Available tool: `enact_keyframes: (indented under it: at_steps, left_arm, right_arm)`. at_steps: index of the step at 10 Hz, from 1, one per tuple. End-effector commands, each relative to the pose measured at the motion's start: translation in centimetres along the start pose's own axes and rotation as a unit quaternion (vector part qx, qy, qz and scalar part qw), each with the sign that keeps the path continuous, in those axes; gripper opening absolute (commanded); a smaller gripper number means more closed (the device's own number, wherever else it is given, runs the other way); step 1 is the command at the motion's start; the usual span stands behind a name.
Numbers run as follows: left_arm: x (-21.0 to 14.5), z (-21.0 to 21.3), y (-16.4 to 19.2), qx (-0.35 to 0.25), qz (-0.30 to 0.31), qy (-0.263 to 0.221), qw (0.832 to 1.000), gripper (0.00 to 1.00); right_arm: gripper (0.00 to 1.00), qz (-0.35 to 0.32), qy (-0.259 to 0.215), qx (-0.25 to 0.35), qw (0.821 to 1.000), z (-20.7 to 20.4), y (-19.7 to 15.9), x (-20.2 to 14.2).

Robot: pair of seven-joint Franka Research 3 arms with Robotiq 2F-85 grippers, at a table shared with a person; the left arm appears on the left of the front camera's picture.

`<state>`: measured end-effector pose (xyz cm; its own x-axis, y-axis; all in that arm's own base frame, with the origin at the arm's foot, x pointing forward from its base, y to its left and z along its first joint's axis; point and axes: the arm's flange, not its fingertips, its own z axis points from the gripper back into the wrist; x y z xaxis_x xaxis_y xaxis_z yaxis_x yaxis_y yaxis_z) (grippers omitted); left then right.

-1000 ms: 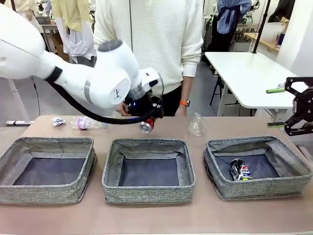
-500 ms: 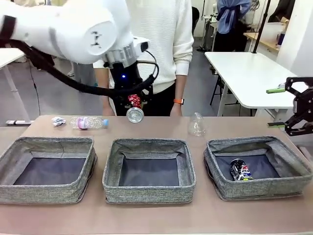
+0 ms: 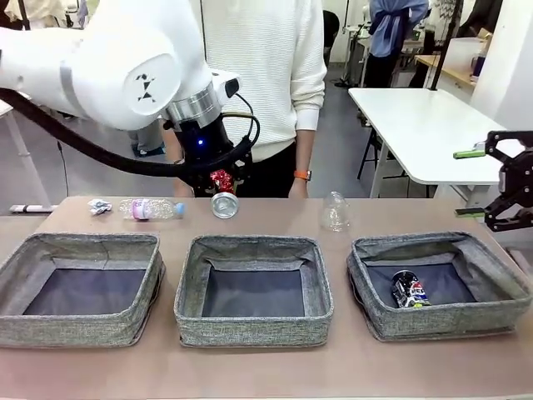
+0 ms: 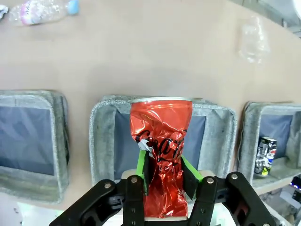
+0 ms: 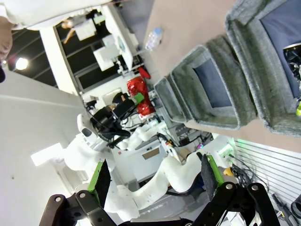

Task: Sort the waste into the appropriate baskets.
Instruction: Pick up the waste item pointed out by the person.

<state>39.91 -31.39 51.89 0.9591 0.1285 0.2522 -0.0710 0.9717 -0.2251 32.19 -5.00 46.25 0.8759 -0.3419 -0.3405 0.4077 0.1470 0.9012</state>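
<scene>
Now: red can [image 4: 161, 136] gripped, its basket off to my right

The middle basket [image 4: 101, 132] lies straight past the can's far end. The right basket [image 3: 433, 242], holding the Pepsi can [image 3: 408, 292], sits to my right, so I judge the carry goes that way. My left gripper [image 4: 164, 165] is clamped partway shut on the can's crumpled waist, its long axis pointing straight out from my wrist. My right gripper [image 3: 468, 183] gapes wide and empty, nearer that basket.
</scene>
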Motion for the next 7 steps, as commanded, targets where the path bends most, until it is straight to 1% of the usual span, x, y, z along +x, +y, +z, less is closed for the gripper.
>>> enact_keyframes:
  at_steps: [1, 2, 4, 5, 6, 7]
  left_arm:
    - [-1.0, 2.9, -0.6, 0.017, 0.005, -0.035, 0.999, 0.28]
    - [-1.5, 7.0, -2.7, 0.017, -0.006, -0.057, 0.998, 0.28]
    - [-2.3, 14.7, -7.0, 0.027, -0.029, -0.062, 0.997, 0.28]
    - [-2.3, 18.1, -9.2, 0.029, -0.051, -0.067, 0.996, 0.28]
    - [-2.3, 20.2, -10.7, 0.027, -0.055, -0.081, 0.995, 0.28]
    - [-2.4, 21.5, -12.0, 0.04, -0.053, -0.098, 0.993, 0.28]
  right_arm:
    - [1.0, -0.005, 0.001, 0.012, 1.0, -0.1, 0.4, -0.2]
    - [1.0, -0.005, 0.001, 0.012, 1.0, -0.1, 0.4, -0.2]
    - [1.0, -0.005, 0.001, 0.012, 1.0, -0.1, 0.4, -0.2]
    - [1.0, -0.005, 0.001, 0.012, 1.0, -0.1, 0.4, -0.2]
    - [1.0, -0.005, 0.001, 0.012, 1.0, -0.1, 0.4, -0.2]
    - [1.0, -0.005, 0.001, 0.012, 1.0, -0.1, 0.4, -0.2]
